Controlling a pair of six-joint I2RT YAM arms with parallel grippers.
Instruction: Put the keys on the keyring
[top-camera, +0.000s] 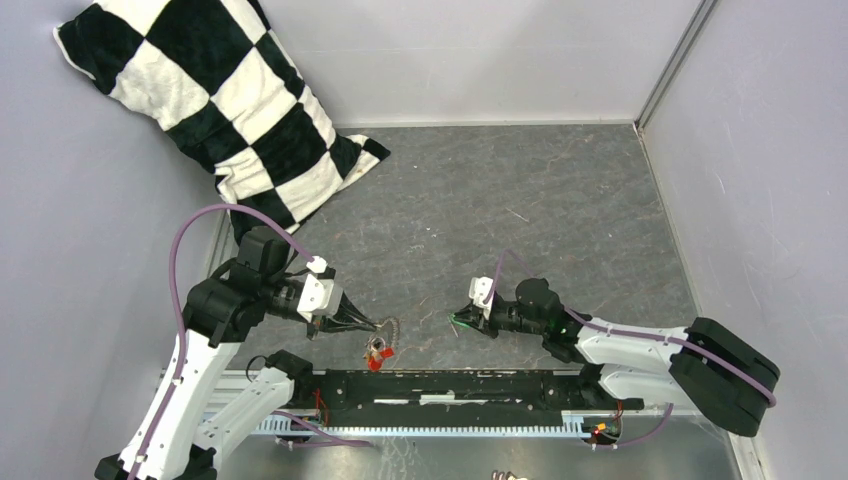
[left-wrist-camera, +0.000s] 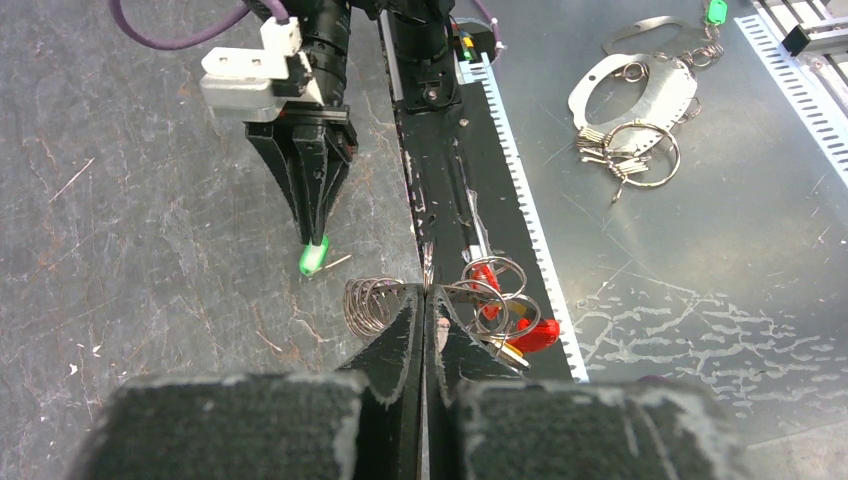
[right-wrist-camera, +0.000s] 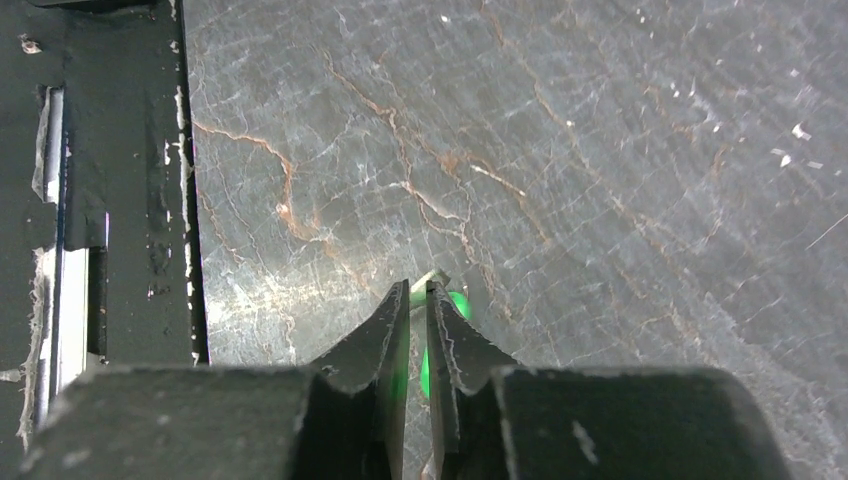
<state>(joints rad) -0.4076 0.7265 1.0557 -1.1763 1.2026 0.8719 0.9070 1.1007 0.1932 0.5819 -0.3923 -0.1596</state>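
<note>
Left wrist, coiled wire keyring (left-wrist-camera: 370, 305), green plastic-headed key (left-wrist-camera: 313, 258)

Green key (left-wrist-camera: 313, 258) near coiled keyring (left-wrist-camera: 372, 303), seemingly apart.

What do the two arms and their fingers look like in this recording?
The left arm and right arm have white links with black joints. A purple cable runs along each. The left gripper and right gripper have black, tapered, wedge-like fingers fixed to white mounts.
</note>
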